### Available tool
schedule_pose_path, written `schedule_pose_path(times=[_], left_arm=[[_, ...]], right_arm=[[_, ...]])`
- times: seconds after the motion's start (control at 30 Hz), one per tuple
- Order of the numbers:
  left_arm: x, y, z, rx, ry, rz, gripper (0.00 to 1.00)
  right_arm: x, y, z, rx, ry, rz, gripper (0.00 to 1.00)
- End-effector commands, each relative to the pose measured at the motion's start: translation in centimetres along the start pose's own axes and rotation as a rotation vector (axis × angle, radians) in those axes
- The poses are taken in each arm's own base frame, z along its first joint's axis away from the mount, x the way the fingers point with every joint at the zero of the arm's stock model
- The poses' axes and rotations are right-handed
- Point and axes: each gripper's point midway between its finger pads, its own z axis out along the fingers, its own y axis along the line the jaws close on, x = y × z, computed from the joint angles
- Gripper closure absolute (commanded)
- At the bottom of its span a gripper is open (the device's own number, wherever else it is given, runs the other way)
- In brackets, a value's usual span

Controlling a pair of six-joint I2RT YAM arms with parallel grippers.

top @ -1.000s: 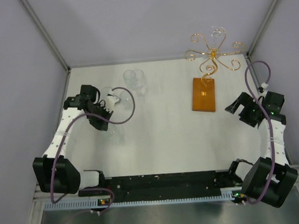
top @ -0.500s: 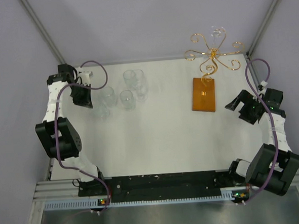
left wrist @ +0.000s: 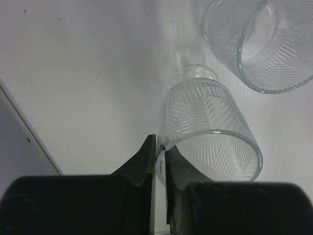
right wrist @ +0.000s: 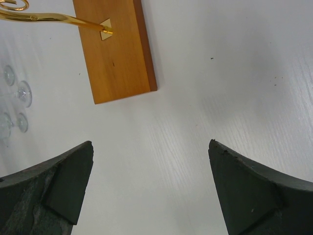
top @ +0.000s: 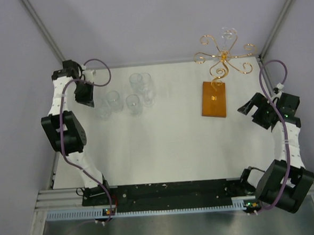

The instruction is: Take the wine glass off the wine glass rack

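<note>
A clear wine glass (top: 226, 35) hangs from a far arm of the gold wire scroll rack (top: 223, 56), whose orange-brown wooden base (top: 214, 99) sits at the far right of the white table (top: 169, 148). The right gripper (right wrist: 150, 156) gapes wide near that base. The left gripper (left wrist: 159, 147), pinched closed, has its tips at the rim of a cut-pattern glass (left wrist: 210, 132) at far left.
</note>
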Motion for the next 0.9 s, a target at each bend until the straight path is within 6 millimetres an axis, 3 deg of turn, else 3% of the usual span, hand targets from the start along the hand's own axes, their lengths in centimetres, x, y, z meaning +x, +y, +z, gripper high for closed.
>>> schedule_pose_path(times=[0.0, 0.47, 0.63, 0.87], left_arm=[[-1.3, 1.6, -0.7, -0.055, -0.014, 0.013, 1.00], [-3.6, 4.1, 3.0, -0.097, 0.003, 0.012, 1.00], [-3.5, 4.5, 3.0, -0.124, 0.009, -0.005, 0.63], [-4.0, 3.1, -0.9, -0.131, -0.084, -0.072, 0.46]], right_arm=[[-0.8, 0.0, 0.0, -0.003, -0.035, -0.017, 0.01], [-3.0, 1.9, 0.0, -0.089, -0.032, -0.109, 0.01], [-4.1, 3.0, -0.5, -0.127, -0.047, -0.149, 0.01], [-4.9, 4.6, -2.0, -0.176, -0.074, -0.233, 0.01]])
